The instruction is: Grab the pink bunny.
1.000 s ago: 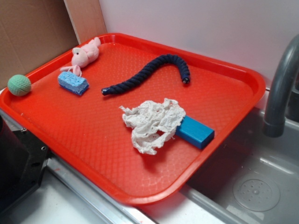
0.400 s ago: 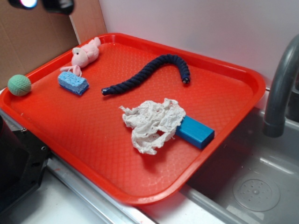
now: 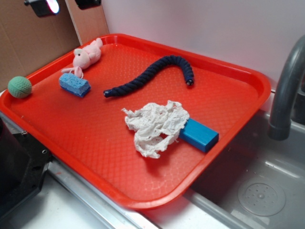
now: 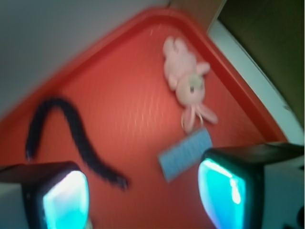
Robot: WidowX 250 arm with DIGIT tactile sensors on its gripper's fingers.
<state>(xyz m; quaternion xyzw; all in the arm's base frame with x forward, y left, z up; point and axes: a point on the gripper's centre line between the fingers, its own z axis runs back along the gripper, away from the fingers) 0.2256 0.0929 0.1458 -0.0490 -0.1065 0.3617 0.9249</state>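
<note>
While gripper hangs agape, pink bunny lies ahead.

A plain white wall is seen behind; brown cardboard stands left, a steel sink right.

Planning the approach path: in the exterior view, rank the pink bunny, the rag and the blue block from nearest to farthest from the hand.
The hand is at the top left edge.
1. Pink bunny, far left corner of the tray.
2. Rag, mid-tray, toward the front.
3. Blue block, just right of the rag, partly under it.
</note>
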